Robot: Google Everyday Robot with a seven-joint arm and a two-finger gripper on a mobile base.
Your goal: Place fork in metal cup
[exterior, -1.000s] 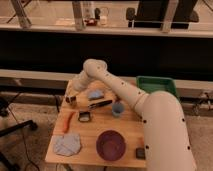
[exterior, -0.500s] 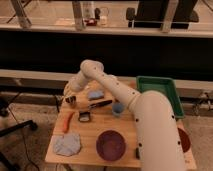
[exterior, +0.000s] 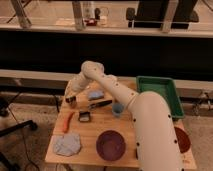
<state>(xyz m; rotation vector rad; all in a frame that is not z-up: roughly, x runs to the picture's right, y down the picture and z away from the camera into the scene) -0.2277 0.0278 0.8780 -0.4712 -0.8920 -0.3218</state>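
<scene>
My gripper (exterior: 71, 99) hangs low over the back-left part of the wooden table (exterior: 90, 156), at the end of the white arm that arches over from the right. It is shut, and I cannot tell whether anything is between its fingers. The metal cup (exterior: 84, 116), small and grey with a dark inside, stands a short way to the right of the gripper and nearer the front. I cannot pick out the fork with certainty. A slim dark utensil (exterior: 101, 104) lies behind the metal cup.
A light-blue cup (exterior: 117, 108) stands mid-table, with a blue sponge (exterior: 95, 94) behind it. A purple bowl (exterior: 110, 144), a grey-blue cloth (exterior: 67, 144) and an orange object (exterior: 67, 121) lie toward the front. A green tray (exterior: 159, 95) sits at the back right and a red plate (exterior: 181, 139) at the right edge.
The arm and gripper have barely shifted. The gripper stays shut over the back-left of the table, and nothing on the table has moved.
</scene>
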